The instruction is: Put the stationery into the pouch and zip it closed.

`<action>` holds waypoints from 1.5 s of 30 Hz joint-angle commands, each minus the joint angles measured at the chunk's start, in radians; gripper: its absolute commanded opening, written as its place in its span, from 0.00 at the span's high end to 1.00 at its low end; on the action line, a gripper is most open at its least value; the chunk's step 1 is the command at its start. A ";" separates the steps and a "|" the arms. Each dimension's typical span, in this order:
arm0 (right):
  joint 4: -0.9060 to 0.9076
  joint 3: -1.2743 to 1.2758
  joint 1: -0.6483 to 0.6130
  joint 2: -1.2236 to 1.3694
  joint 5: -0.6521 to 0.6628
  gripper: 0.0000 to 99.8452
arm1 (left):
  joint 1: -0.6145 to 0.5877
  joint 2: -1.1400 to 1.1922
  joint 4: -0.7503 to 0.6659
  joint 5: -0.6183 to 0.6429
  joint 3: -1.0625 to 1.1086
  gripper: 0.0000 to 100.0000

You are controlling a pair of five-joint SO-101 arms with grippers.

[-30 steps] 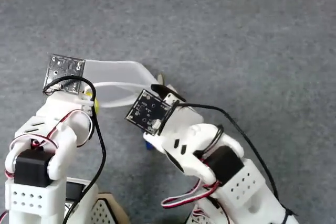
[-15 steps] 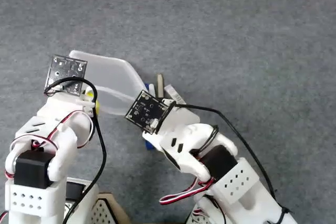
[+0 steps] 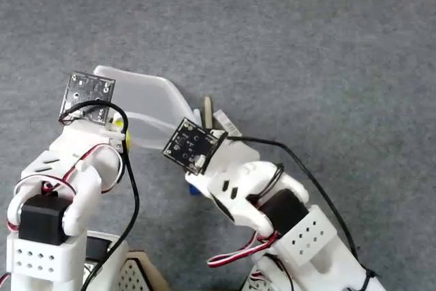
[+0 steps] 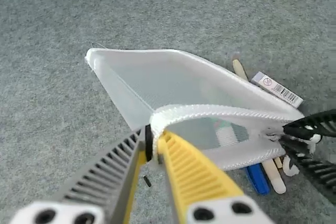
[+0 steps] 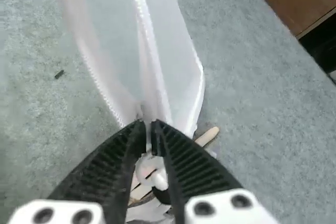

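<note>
The translucent white pouch [image 3: 146, 100] sits on the left half of the grey table [image 3: 327, 52], about midway between its far and near edges, just in front of the 2 arms. Its closed end points toward the far left corner. The left gripper [image 4: 151, 142] has its grey and yellow jaws pressed together on the zip edge [image 4: 210, 113] at one end of the mouth. The right gripper [image 5: 148, 129] has its black jaws pinching the zip edge at the other end. The mouth gapes between them, its zip undone. The stationery lies on the table just beside the pouch's mouth on its right: a wooden stick [image 4: 240, 69], an eraser [image 4: 276, 89] with a barcode label, a blue pen [image 4: 258, 177] and a cream stick [image 4: 274, 174], the last 2 partly under the pouch.
</note>
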 commanded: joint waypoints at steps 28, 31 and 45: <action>0.623 -0.588 0.003 -0.125 -0.009 0.62 | 0.163 0.299 0.414 0.043 -0.694 0.97; 0.726 -0.644 -0.014 -0.125 -0.009 0.62 | 0.163 0.302 0.414 0.043 -0.693 0.97; 0.724 -0.630 -0.084 -0.125 -0.011 0.62 | 0.171 0.304 0.414 0.043 -0.694 0.97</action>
